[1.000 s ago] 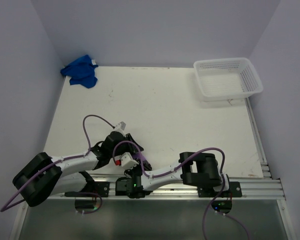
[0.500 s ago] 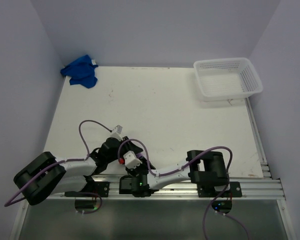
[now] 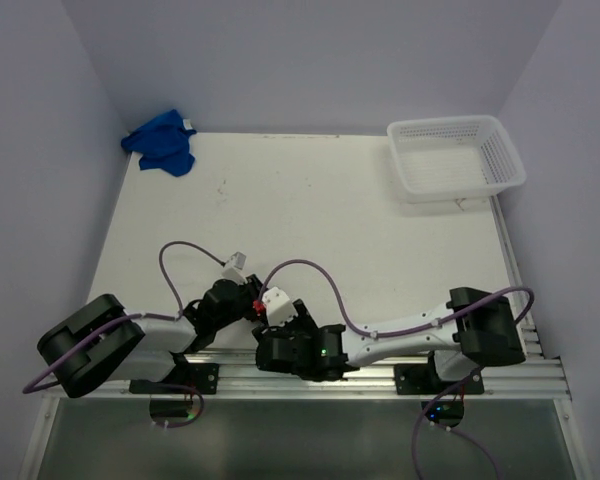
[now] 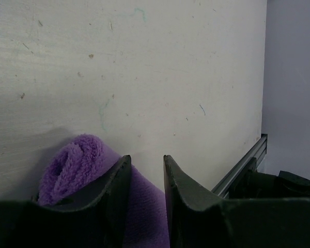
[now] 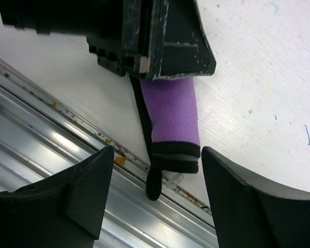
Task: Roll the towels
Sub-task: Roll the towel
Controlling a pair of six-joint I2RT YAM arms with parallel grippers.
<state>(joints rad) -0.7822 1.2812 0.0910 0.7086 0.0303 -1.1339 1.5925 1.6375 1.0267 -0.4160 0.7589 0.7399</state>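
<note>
left wrist: left gripper (image 4: 145,170) has its fingers nearly together, pinching the rolled dark purple fleece towel (image 4: 75,165); the roll pokes out on its left side
right wrist: right gripper (image 5: 157,155) is spread wide, gripping nothing; the purple roll's end lies between its fingers
top view: bright blue cloth towel (image 3: 160,147) is bunched up well beyond both grippers; the white plastic mesh basket (image 3: 455,155) is far off too

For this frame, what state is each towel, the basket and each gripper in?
purple towel: rolled up, pinched in the left gripper.
blue towel: crumpled in a heap, not rolled, untouched.
white mesh basket: upright, empty.
left gripper: closed on the purple towel.
right gripper: open wide, holding nothing.
</note>
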